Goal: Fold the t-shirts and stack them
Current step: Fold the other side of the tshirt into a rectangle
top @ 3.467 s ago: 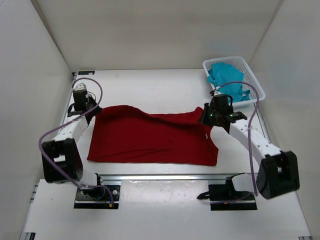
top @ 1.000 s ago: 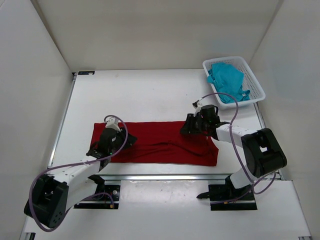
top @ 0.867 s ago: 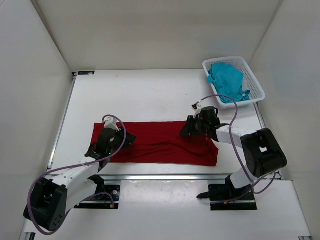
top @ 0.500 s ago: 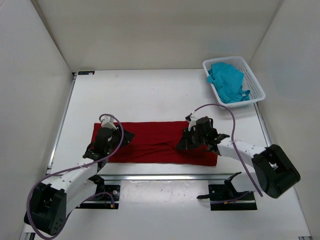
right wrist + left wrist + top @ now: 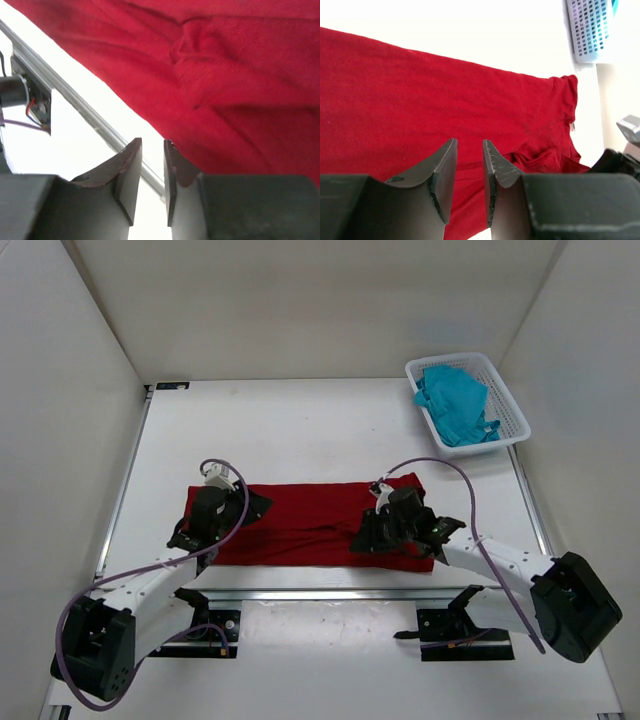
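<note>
A dark red t-shirt (image 5: 310,525) lies folded into a long flat band across the near part of the table; it also fills the left wrist view (image 5: 445,95) and the right wrist view (image 5: 240,75). My left gripper (image 5: 245,510) (image 5: 469,145) hovers over the band's left end, jaws slightly open with nothing between them. My right gripper (image 5: 365,540) (image 5: 152,142) sits at the band's near edge toward the right, jaws narrowly open and empty, with white table showing through the gap. A teal-blue t-shirt (image 5: 455,405) lies bunched in the basket.
The white mesh basket (image 5: 505,390) stands at the back right corner. A metal rail (image 5: 330,593) (image 5: 75,100) runs along the near table edge just in front of the red shirt. White walls close in the table on three sides.
My right gripper has moved from the shirt's far right part toward the near edge. The left gripper has shifted toward the near edge. The red band's right end has bunched up a little.
</note>
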`<state>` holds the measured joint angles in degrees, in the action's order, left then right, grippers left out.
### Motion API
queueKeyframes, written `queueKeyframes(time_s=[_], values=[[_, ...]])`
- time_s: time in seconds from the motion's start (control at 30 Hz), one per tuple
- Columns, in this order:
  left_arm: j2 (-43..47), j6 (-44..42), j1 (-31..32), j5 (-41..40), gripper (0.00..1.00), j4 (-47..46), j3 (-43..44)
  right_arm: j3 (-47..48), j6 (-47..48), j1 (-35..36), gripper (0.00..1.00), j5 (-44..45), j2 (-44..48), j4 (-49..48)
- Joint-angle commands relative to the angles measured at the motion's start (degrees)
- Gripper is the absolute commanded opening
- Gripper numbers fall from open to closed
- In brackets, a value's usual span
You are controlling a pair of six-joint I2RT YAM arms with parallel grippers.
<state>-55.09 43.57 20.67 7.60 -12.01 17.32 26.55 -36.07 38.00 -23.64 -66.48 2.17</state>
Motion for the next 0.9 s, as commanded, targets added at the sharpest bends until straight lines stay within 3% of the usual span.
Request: queueKeyframes(time_s=[0.0, 0.13, 0.2, 0.3, 0.37, 0.47, 0.87], values=[[-0.3, -0.3, -0.9, 1.5, 0.38, -0.6, 3.2, 5.4, 3.5, -0.1, 0.24, 2.4, 3.8, 6.6], [-1.4, -0.9, 0.2, 0.7, 0.38, -0.5, 4.4, 5.0, 5.0, -11.1, 0.27, 10.0, 7.4, 7.9], [-2.6, -0.4, 1.1, 0.3, 0.38, -2.0, 4.5, 4.1, 5.4, -17.1, 0.23, 8.4, 4.6, 5.7], [-4.2, -0.2, 2.6, 0.1, 0.38, -2.1, 4.5, 7.0, 7.2, -22.5, 0.06, 5.2, -3.9, 3.2], [-4.1, -0.5, 3.1, 0.5, 0.38, -2.2, 4.5, 9.6, 8.9, -22.3, 0.00, 5.2, -9.8, 3.0], [-4.1, -0.8, 3.0, -0.1, 0.38, -1.3, 4.5, 13.1, 11.0, -21.1, 0.00, 3.3, -13.7, 4.9], [-3.7, -1.1, 3.2, 0.7, 0.38, -1.7, 3.9, 11.3, 15.9, -14.8, 0.00, -1.8, -17.2, 9.9]])
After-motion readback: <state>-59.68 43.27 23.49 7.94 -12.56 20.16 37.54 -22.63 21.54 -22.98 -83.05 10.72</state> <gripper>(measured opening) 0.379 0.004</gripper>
